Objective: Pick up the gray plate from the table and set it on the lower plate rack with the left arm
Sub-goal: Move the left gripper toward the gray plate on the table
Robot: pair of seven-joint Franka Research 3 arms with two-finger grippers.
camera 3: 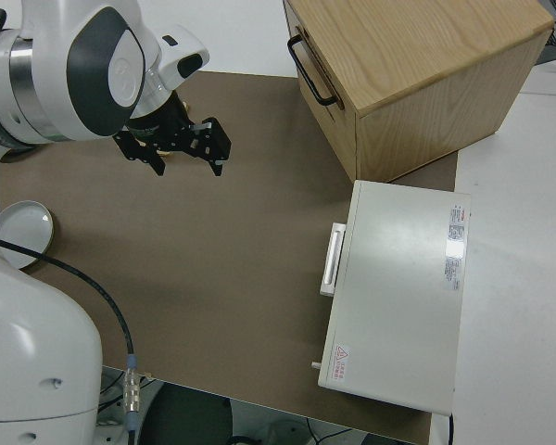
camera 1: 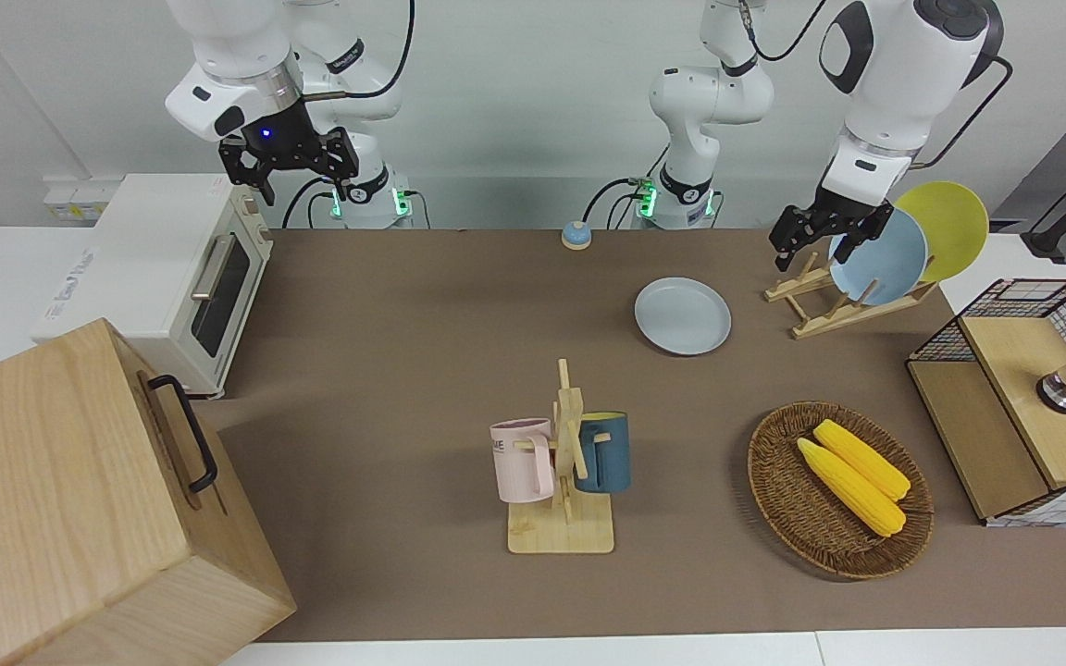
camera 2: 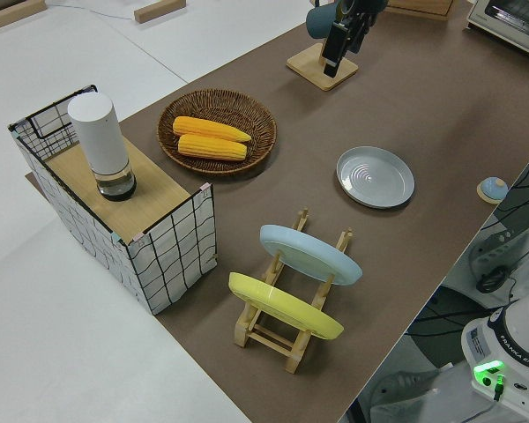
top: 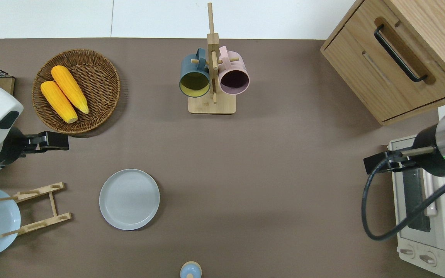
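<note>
The gray plate (camera 1: 683, 315) lies flat on the brown table mat, beside the lower plate rack (camera 1: 806, 310); it also shows in the overhead view (top: 129, 199). The rack (top: 22, 197) holds a sky-blue plate (camera 1: 880, 259) and a yellow plate (camera 1: 945, 227) in its upper slots; the slots at its low end are bare. My left gripper (camera 1: 815, 252) is open and empty, up in the air. In the overhead view it (top: 62, 141) is over the mat between the wicker basket and the rack. My right gripper (camera 1: 306, 185) is open, and the right arm is parked.
A wicker basket (camera 1: 778, 481) with two corn cobs stands farther from the robots than the plate. A mug stand (camera 1: 563, 518) with a pink and a dark blue mug is mid-table. A wire-sided box (camera 1: 1033, 388), a toaster oven (camera 1: 181, 277), a wooden cabinet (camera 1: 61, 499) and a small blue bell (camera 1: 576, 235) stand around.
</note>
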